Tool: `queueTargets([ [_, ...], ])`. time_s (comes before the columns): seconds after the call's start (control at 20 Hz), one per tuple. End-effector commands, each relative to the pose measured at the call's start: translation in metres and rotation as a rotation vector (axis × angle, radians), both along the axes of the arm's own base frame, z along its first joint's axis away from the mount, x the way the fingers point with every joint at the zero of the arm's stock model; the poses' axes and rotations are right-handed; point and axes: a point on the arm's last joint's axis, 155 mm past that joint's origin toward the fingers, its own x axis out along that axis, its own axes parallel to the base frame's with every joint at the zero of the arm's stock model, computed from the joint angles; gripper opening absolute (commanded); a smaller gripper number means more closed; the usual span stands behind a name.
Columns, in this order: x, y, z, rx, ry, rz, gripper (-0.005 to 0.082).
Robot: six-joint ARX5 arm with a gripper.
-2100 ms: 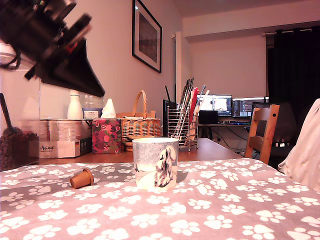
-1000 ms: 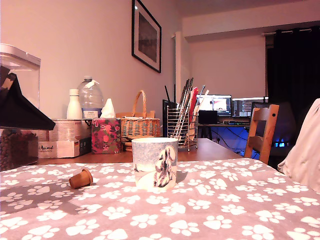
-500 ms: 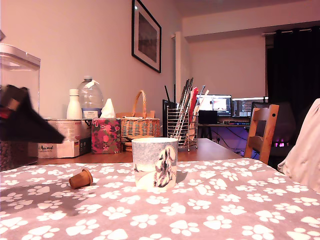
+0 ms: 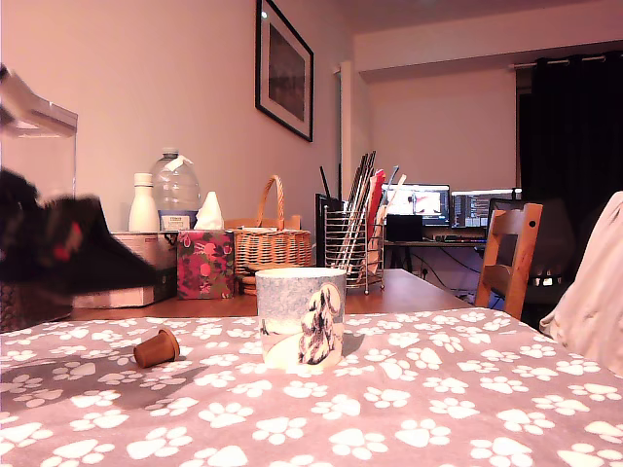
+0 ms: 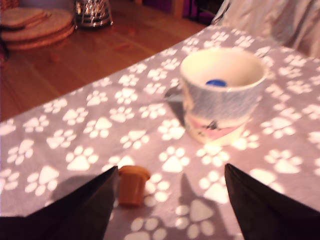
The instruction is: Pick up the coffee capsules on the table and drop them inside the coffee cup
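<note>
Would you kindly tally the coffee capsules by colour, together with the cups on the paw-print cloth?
Brown-orange capsule, lying on the cloth: 1
Blue capsule, inside the cup: 1
Coffee cup: 1
Total: 3

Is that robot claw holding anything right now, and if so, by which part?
Nothing is held. The gripper is open, and the brown capsule lies on the tablecloth, not in its grip.
</note>
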Motion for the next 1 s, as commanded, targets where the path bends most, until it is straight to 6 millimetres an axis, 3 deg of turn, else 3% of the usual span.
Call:
queueTargets([
  [0.0,0.001,0.004,-0.009,0.016,0.000,0.004,0.0617],
  [0.25,0.012,0.010,-0.020,0.011,-0.012,0.032,0.0617],
  [0.95,0.042,0.003,-0.054,0.029,0.056,0.032,0.0616],
])
